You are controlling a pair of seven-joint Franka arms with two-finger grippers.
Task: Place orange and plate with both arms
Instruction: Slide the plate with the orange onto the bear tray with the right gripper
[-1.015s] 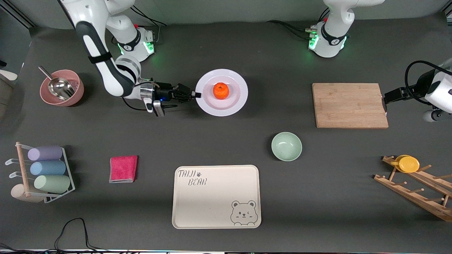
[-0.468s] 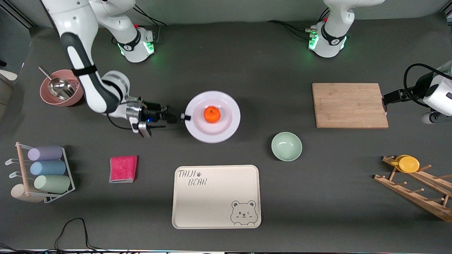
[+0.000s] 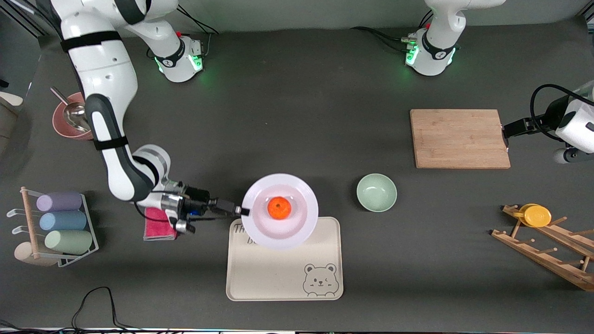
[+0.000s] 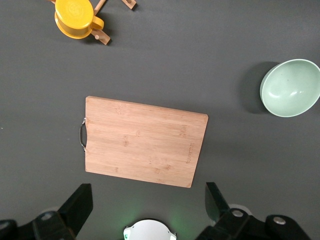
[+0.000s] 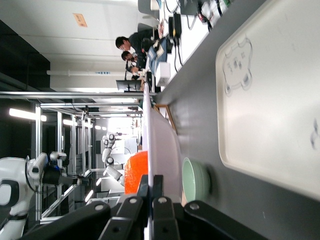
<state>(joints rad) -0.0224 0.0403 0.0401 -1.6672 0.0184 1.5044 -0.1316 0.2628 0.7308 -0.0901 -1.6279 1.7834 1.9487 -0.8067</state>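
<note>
While the right arm (image 3: 111,153) reaches way out from its base at the back edge of the desk, elbow bent and forearm laid nearly level, its right gripper (image 3: 242,211) is clamped on the rim of the plate (image 3: 297,227) and holds it up flat over the back edge of the cream bear tray (image 3: 278,278). One orange (image 3: 279,208) sits in the middle of the plate. From the right wrist view you can see the two fingers (image 5: 159,210) pinched tight on the plate's edge (image 5: 162,150), with the orange (image 5: 136,172) riding on top and the tray (image 5: 270,100) below it.

The left arm (image 3: 568,123) is just waiting, parked up high at its end of the desk; the left gripper (image 4: 145,202) hangs spread wide with nothing in it, over the bare desk next to the wooden cutting board (image 4: 142,147).

Count-wise: one plate, one orange, one tray, one mint-green bowl (image 3: 376,192) between the tray and the board, and one cutting board (image 3: 459,138). One pink bowl (image 3: 62,125) with a metal scoop (image 3: 74,117) in it sits near the right arm's end, plus one folded pink cloth (image 3: 155,227) partly under the wrist, and one wire rack (image 3: 55,227) holding four pastel cups. One wooden peg rack (image 3: 547,248) with one yellow cup (image 3: 536,215) sits near the front corner at the left arm's end.
</note>
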